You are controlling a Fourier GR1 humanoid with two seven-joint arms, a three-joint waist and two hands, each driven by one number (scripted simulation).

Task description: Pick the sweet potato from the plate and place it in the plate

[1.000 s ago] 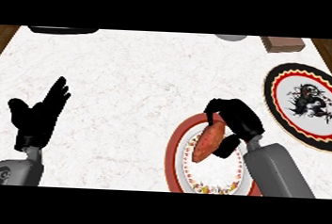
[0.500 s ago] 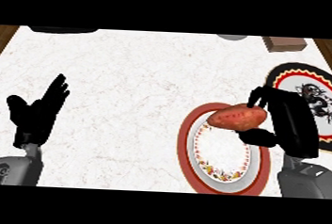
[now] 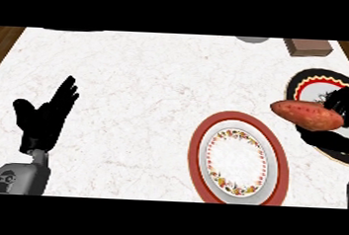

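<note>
Right hand point(image 3: 338, 121) is curled round the sweet potato point(image 3: 306, 115), carrying it in the air between the red-rimmed plate point(image 3: 273, 143) and the black-rimmed plate point(image 3: 308, 79), its near end over the black rim. Left hand point(image 3: 44, 118) rests open at the view's left, fingers up. I judge the potato stiff, fairly heavy and rough-skinned, so unlikely to slip; its tapered ends make the thick middle the best place to hold, and the hand seems to grip toward the right end. It can stand being set down without much care.
</note>
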